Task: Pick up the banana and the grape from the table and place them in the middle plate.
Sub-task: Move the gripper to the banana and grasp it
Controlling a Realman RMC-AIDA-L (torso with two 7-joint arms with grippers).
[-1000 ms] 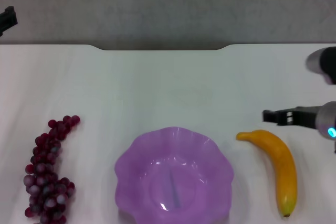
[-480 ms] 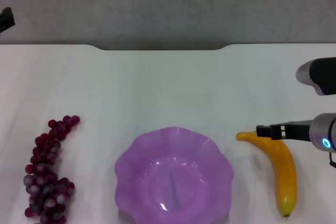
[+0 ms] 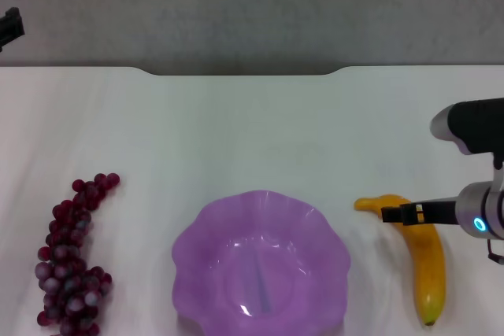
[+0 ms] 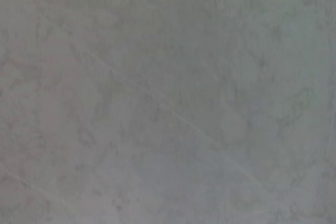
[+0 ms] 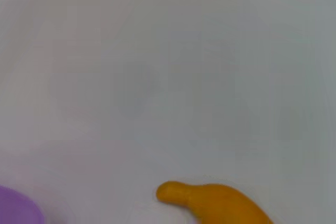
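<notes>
The orange-yellow banana [image 3: 429, 265] lies on the white table [image 3: 252, 131] right of the purple wavy-rimmed plate [image 3: 206, 230]. My right gripper [image 3: 391, 214] hangs over the banana's far, curved end, coming in from the right. The right wrist view shows that end of the banana [image 5: 215, 202] and a bit of the plate [image 5: 16, 211]. The bunch of dark red grapes [image 3: 71, 261] lies left of the plate. My left gripper [image 3: 9, 27] is parked at the far left, off the table.
The table's notched far edge [image 3: 244, 73] runs across the back, with grey floor beyond it. The left wrist view shows only that grey floor [image 4: 168, 98].
My right gripper has moved nearer and a little left, from beside the banana's far end to over it. The left arm, banana, grapes and plate have not moved.
</notes>
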